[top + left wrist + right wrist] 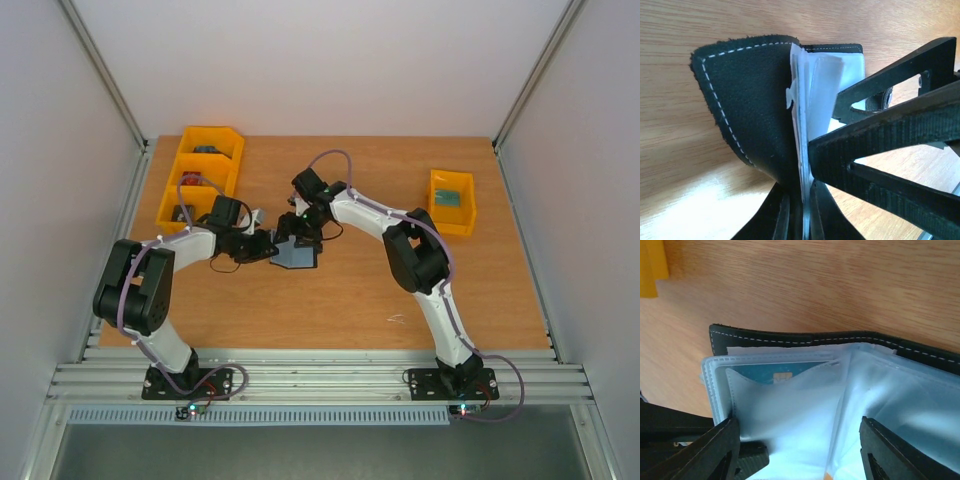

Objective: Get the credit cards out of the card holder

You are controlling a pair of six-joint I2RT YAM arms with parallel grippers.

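Two claws meet mid-table: left gripper (802, 217) clamped tight on the card holder (747, 100), right gripper (797, 440) gaping, empty, astride its clear sleeves (790, 415). Best pinch only the blue credit card (782, 373) peeking out.

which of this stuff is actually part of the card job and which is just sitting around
Part of the job:
- card holder, clamped by the left fingers
- blue credit card inside a clear sleeve
- right fingers, open either side of the sleeves

Lying about:
- row of yellow bins, far left
- single yellow bin, far right, contents too small to tell
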